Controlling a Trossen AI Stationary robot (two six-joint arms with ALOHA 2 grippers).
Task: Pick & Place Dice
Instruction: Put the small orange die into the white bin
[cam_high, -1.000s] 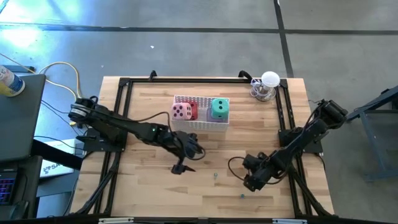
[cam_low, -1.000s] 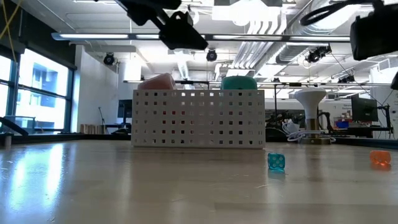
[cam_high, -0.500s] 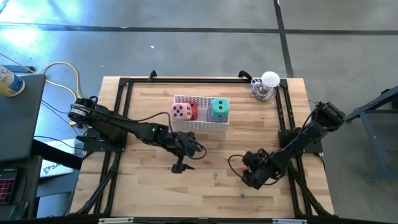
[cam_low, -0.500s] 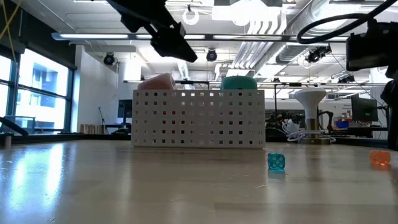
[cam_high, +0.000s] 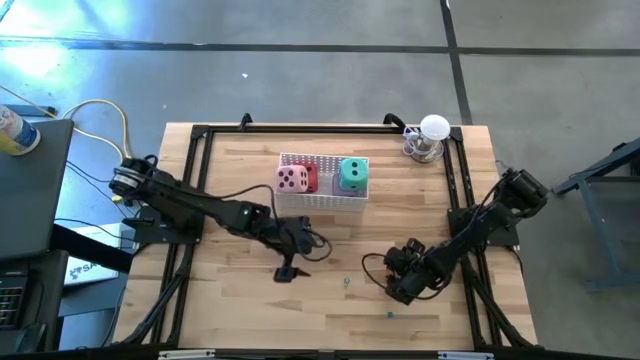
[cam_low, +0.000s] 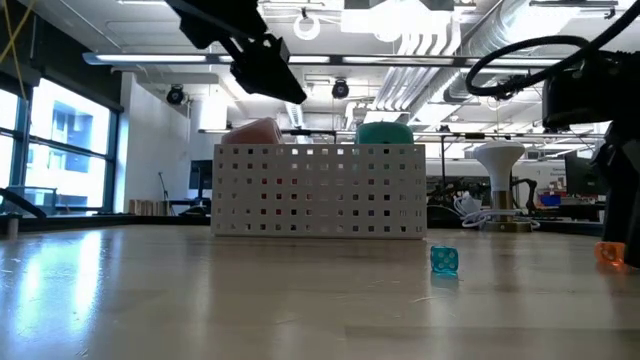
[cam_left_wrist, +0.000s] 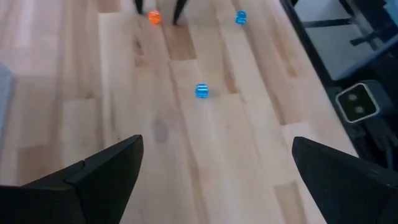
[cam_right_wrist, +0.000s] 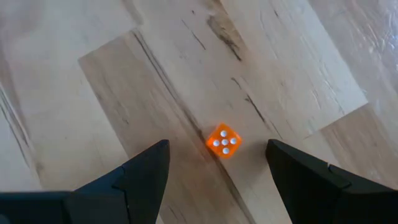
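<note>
A white perforated basket (cam_high: 322, 200) at the table's far middle holds large pink (cam_high: 291, 179), red (cam_high: 309, 177) and green (cam_high: 353, 175) dice. Small dice lie on the bare wood: an orange one (cam_right_wrist: 223, 141), a teal one (cam_high: 347, 283) and a blue one (cam_high: 390, 315). My right gripper (cam_high: 393, 290) hangs open, pointing steeply down, just above the orange die. Its fingers (cam_right_wrist: 140, 171) stand on either side of the die without touching it. My left gripper (cam_high: 288, 270) hovers open above the table's middle, in front of the basket, with nothing between its fingers.
A white lamp-like object (cam_high: 430, 138) stands at the far right corner. Black frame rails (cam_high: 195, 190) run along the table's left and right sides. Bare wood lies between the two grippers and toward the near edge.
My right gripper has sunk toward the table, over the orange die, and has turned somewhat. My left gripper has stayed in place and rolled a little. The dice have not moved.
</note>
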